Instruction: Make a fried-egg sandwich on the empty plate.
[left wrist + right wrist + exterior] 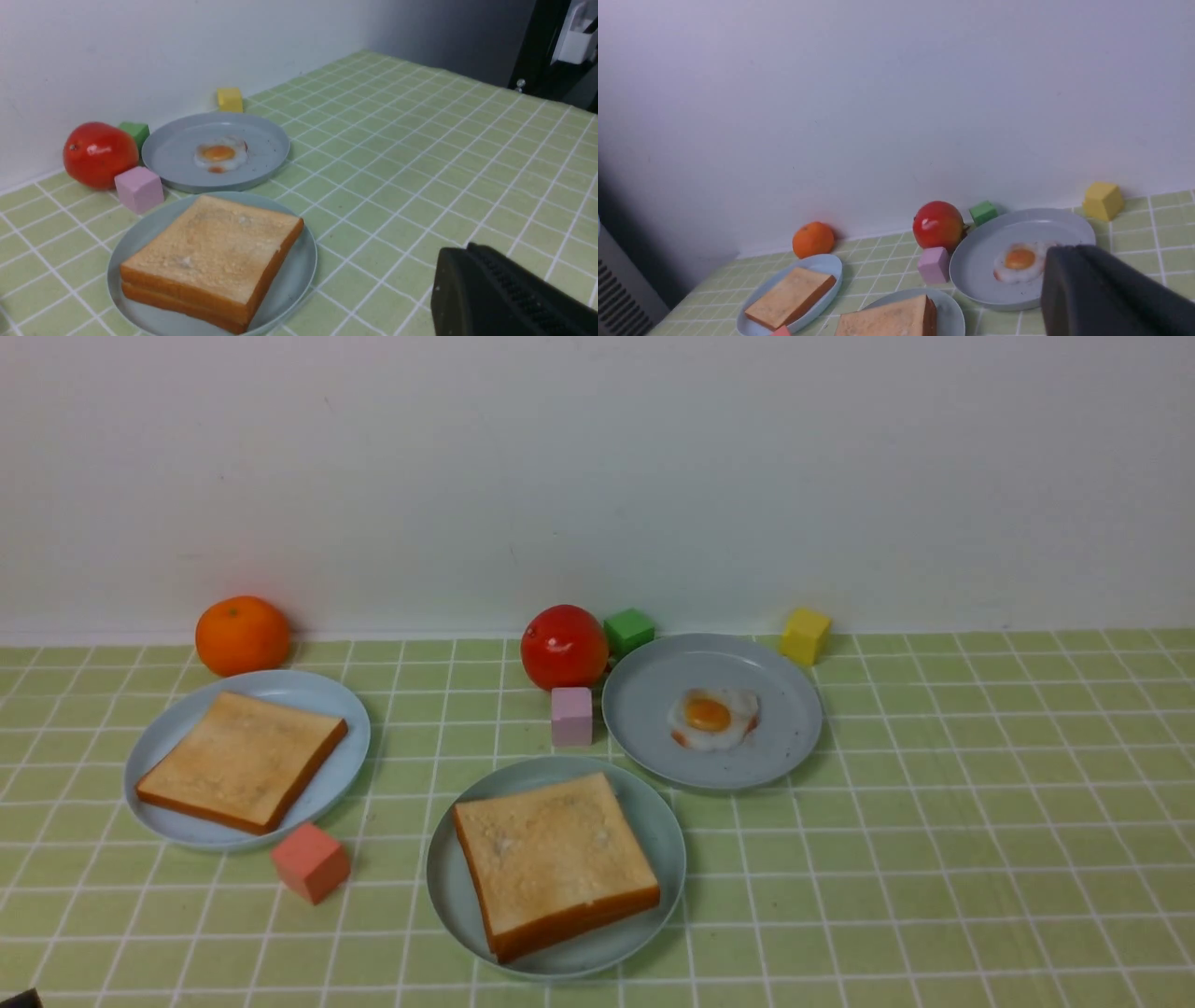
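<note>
Golden sandwich shows its two stacked slices (left wrist view only).

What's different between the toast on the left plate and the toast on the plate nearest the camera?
The left toast looks like one thin slice; the front toast is thicker, two slices stacked with a seam along its side. The left toast lies on a light blue plate, the front toast on a greener plate. Both are square, pale golden on top with orange-brown crusts, lying flat.
</note>
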Available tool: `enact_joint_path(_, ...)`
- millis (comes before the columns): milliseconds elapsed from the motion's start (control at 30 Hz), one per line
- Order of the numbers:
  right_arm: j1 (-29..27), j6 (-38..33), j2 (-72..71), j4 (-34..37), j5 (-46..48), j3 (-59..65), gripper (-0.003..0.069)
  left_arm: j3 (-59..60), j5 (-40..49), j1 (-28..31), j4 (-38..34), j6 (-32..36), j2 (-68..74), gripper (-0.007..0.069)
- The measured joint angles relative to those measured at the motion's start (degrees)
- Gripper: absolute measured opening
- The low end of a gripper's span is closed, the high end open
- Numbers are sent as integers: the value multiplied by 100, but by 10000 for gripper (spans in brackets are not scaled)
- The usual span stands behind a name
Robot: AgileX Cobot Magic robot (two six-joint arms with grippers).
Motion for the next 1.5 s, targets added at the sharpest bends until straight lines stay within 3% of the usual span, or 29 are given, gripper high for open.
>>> enact_joint_path(133,0,10,0,13,-471,692,3,0,197,0,0,0,0,-13)
enact_joint_path(333,-31,10,-40,18,39,902,6,0,264,0,0,0,0,-13)
enact_joint_path(600,-1477,-638,-824,-415,1274,902,-13,0,291,0,0,0,0,-13)
enact_joint_path(700,-1642,-725,-869,-455,1626,902,-13,0,290,0,0,0,0,-13)
enact_joint_path(933,-1667,-763,-872,-537,1814,902,-13,0,290,0,0,-2,0,-13)
enact_joint_path(1300,-1691,-1926,-872,-286,2132,877,-13,0,294,0,0,-2,0,-11)
enact_joint_path(1500,-1702,-2090,-872,-286,2234,858,-13,0,294,0,0,-2,0,-11)
